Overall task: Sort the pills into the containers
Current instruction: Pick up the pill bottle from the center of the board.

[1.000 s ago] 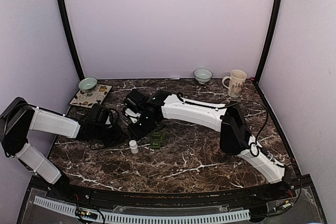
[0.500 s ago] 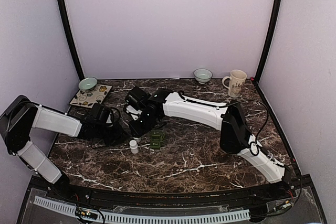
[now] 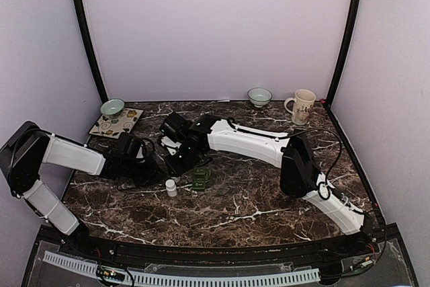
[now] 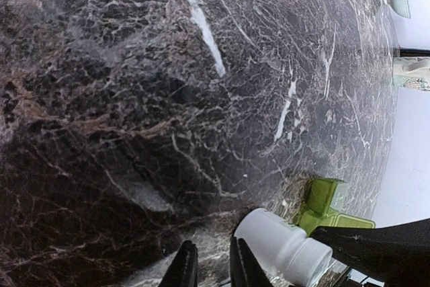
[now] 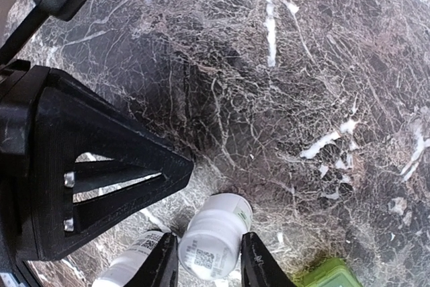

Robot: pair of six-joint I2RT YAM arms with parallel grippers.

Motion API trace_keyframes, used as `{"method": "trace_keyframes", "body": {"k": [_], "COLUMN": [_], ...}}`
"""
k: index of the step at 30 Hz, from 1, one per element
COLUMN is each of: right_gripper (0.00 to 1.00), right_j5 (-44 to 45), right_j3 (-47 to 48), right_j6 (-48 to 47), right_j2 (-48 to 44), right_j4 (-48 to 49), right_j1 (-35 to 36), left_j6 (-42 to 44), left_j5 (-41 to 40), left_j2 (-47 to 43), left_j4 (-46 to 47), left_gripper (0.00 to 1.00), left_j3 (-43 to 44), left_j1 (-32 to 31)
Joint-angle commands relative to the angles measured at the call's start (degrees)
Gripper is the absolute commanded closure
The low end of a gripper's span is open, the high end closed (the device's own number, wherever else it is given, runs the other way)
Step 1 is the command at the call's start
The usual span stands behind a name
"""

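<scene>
A white pill bottle [image 5: 213, 230] stands between the fingers of my right gripper [image 5: 209, 263], which is closing on its cap end. A second white bottle [image 5: 124, 268] lies just left of it. In the top view a white bottle [image 3: 171, 187] stands beside the dark green containers [image 3: 201, 179], just in front of my right gripper [image 3: 177, 164]. My left gripper [image 4: 211, 270] hovers over bare marble, its fingers a narrow gap apart with nothing between them. A white bottle [image 4: 279, 243] sits just right of its fingers, before the green containers [image 4: 326, 199]. No loose pills show.
A pale bowl [image 3: 112, 107] rests by a patterned mat [image 3: 119, 124] at the back left. Another bowl [image 3: 259, 96] and a cream mug [image 3: 301, 105] stand along the back edge. My two grippers crowd close together over the marble table [image 3: 269, 199].
My right gripper's fingers have closed in around the white bottle. The left gripper has slid a little to the right, toward the bottles. The green containers have not moved.
</scene>
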Motion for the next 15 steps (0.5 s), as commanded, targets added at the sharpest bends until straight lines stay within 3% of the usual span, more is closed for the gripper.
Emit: {"method": "trace_keyframes", "body": {"k": [1, 12, 15], "right_gripper": [0.71, 0.89, 0.94], "right_j5": [0.04, 1.58, 2.18], "right_j3": [1.79, 0.72, -1.15], "right_j6": [0.6, 0.46, 0.37], "right_j2": [1.66, 0.09, -1.5], "right_j4": [0.28, 0.31, 0.98], "right_j1": [-0.01, 0.07, 0.06], "left_j6": [0.7, 0.38, 0.3], "left_j5": [0.75, 0.69, 0.42], "left_j2": [0.13, -0.07, -0.53], "left_j4": [0.85, 0.88, 0.83], "left_gripper": [0.79, 0.79, 0.73], "left_j3": [1.16, 0.94, 0.89], "left_j1": [0.3, 0.29, 0.28]}}
